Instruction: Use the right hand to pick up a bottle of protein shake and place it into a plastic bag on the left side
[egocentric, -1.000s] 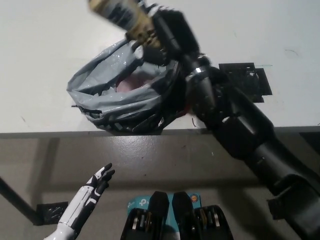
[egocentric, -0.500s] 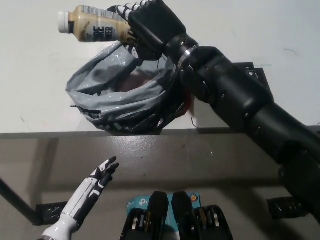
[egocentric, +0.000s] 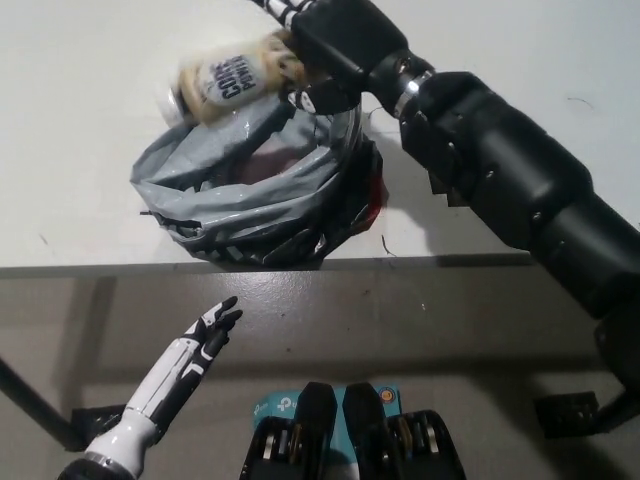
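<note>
My black right hand (egocentric: 335, 45) is letting go of the beige protein shake bottle (egocentric: 232, 82), which lies tilted with its white cap pointing left and down. The bottle hangs blurred just above the far rim of the grey plastic bag (egocentric: 245, 190), whose mouth gapes open on the white table. Something reddish shows inside the bag. My white left hand (egocentric: 195, 350) rests low at the lower left, below the table edge, with its fingers held straight.
The white table (egocentric: 70, 120) ends in a front edge just below the bag. A grey floor strip lies beneath it. A dark mat on the table is mostly hidden behind my right forearm.
My right hand has carried the bottle lower and tipped it cap-down toward the bag's mouth. My forearm has swung up and right. The left hand has barely moved.
</note>
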